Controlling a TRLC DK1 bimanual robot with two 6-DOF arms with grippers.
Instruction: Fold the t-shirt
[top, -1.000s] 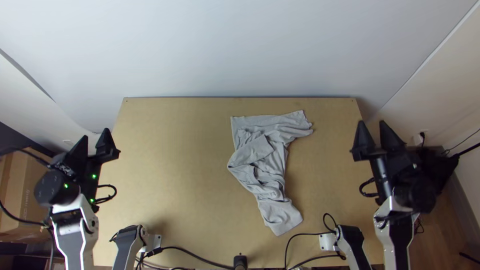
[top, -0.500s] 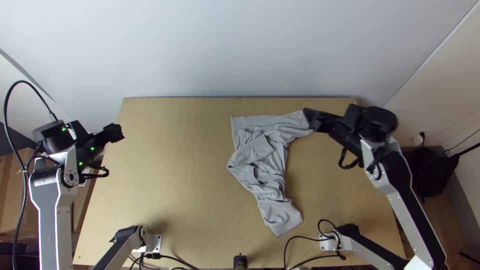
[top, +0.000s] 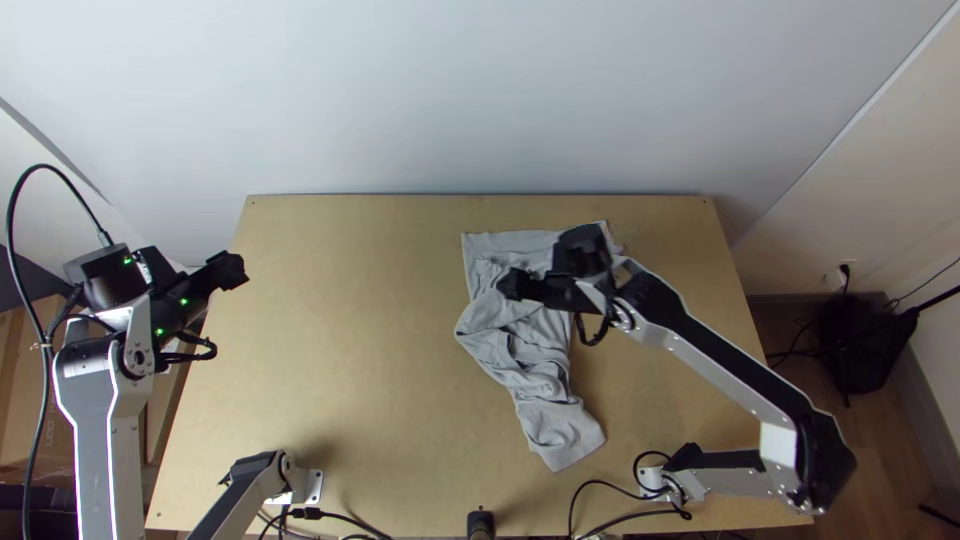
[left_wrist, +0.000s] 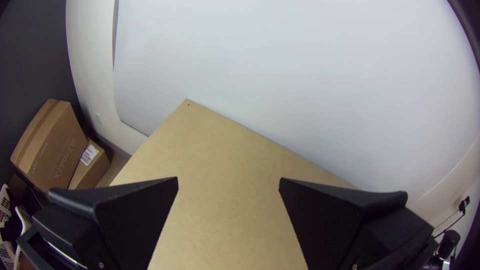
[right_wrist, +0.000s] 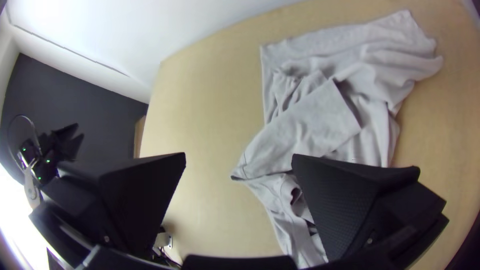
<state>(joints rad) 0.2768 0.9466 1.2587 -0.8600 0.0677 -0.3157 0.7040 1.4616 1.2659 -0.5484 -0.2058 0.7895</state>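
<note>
The grey t-shirt (top: 540, 390) lies bunched and twisted right of the table's middle, a sleeve-like flap folded across it. Over its upper part hangs my right gripper (top: 515, 284); it holds nothing. In the right wrist view, my right gripper (right_wrist: 239, 155) is open above the shirt (right_wrist: 320, 115), one finger overlapping the cloth, the other over bare wood. My left gripper (top: 232, 270) is at the table's left edge, far from the cloth. In the left wrist view, my left gripper (left_wrist: 228, 180) stands open with bare table and the pale wall behind it.
The wooden table (top: 350, 350) has free room left of the shirt. A pale wall (top: 480, 100) rises behind its far edge. Cables (top: 590, 490) and the arms' bases are along the near edge. Cardboard boxes (left_wrist: 50, 145) stand beyond the left side.
My right arm has swung left from beside the table's right edge to above the shirt. My left gripper has turned, its arm shifting slightly left, then stayed nearly still. The shirt lies as before.
</note>
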